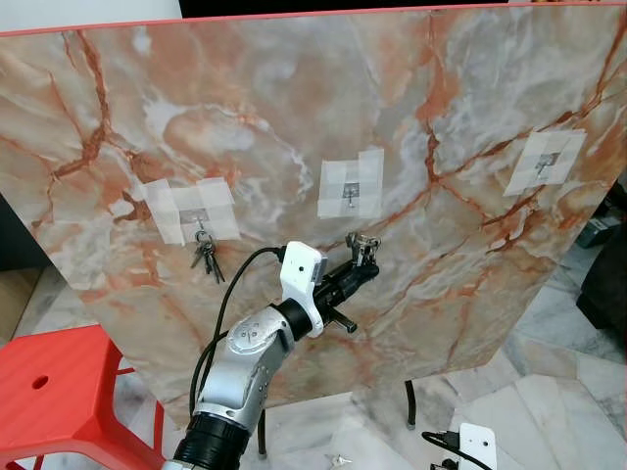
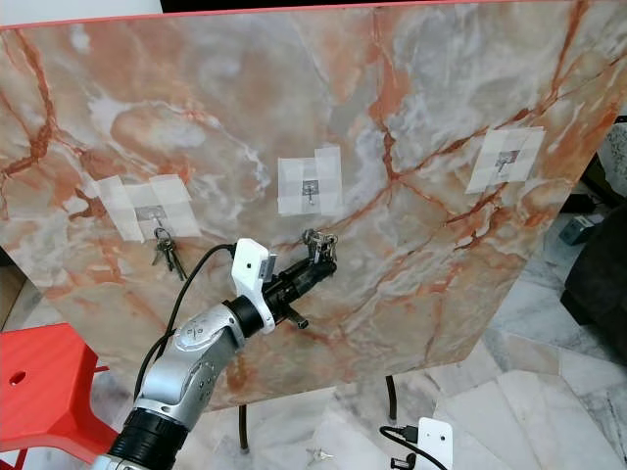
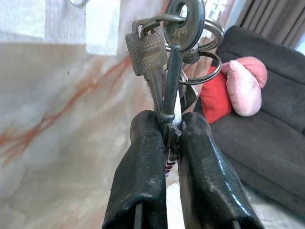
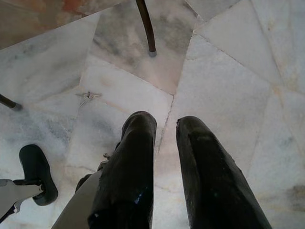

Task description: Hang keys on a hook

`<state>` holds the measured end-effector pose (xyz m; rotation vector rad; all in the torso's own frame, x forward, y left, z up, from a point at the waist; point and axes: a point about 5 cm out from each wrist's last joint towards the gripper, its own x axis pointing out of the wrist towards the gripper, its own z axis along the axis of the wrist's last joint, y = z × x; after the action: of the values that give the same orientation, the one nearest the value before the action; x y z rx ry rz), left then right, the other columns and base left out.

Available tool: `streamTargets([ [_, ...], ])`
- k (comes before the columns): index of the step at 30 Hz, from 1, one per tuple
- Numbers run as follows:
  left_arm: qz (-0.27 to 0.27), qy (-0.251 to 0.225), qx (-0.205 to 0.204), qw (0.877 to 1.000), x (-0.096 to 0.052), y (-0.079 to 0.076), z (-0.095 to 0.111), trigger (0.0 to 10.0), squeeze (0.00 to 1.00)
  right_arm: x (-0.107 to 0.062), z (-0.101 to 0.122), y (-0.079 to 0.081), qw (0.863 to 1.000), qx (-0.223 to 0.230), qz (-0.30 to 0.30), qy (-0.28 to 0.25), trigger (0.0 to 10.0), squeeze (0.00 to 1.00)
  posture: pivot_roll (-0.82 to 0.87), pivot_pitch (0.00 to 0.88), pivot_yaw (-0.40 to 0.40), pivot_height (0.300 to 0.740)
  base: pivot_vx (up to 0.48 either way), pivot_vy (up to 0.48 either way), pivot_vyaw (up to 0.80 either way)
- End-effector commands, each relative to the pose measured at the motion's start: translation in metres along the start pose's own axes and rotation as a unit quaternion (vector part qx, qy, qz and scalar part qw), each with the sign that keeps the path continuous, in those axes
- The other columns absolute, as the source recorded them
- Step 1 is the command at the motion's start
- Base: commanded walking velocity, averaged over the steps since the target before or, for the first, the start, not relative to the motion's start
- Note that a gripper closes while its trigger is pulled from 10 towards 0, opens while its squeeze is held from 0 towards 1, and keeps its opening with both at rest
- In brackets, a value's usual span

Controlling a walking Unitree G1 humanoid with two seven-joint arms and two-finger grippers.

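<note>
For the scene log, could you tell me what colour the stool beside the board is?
The stool is bright red, clearest in the left eye view.

Metal keys (image 3: 164,57), glossy marble-patterned board (image 1: 294,117)

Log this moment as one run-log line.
left gripper: shut on key bunch, raised below middle hook | left hook: keys hung | right hook: bare | right gripper: idle, over floor

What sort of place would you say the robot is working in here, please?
Probably a home living room set up for practice: a dark sofa with a pink cushion, a marble tile floor, and a propped marble-pattern board with taped hooks.
</note>
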<state>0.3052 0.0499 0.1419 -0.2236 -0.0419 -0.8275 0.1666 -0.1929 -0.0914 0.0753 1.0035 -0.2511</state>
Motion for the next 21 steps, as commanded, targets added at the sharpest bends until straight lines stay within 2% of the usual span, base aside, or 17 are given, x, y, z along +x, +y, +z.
streamTargets([
  [1,0.008,-0.004,-0.001,1.0,0.004,0.001,0.006,10.0,0.0,0.0,0.0,0.001,1.0,-0.001,-0.001,0.001,10.0,0.0,0.0,0.007,-0.016,0.74,0.0,0.0,0.0],
  [14,0.038,-0.045,-0.064,0.996,0.011,0.002,0.02,10.0,0.0,0.0,-0.001,0.002,1.0,-0.001,0.0,0.003,10.0,0.0,0.0,0.0,-0.01,0.74,0.0,0.0,0.0],
  [17,0.048,-0.059,-0.085,0.993,0.012,0.004,0.024,10.0,0.0,0.0,0.0,0.001,1.0,-0.02,-0.001,0.003,10.0,0.0,0.0,0.0,-0.01,0.74,0.0,0.0,0.0],
  [21,0.056,-0.067,-0.099,0.991,0.014,0.006,0.027,10.0,0.0,0.0,0.0,0.002,1.0,-0.013,-0.001,0.003,10.0,0.0,0.0,0.0,-0.011,0.74,0.0,0.0,0.0],
])
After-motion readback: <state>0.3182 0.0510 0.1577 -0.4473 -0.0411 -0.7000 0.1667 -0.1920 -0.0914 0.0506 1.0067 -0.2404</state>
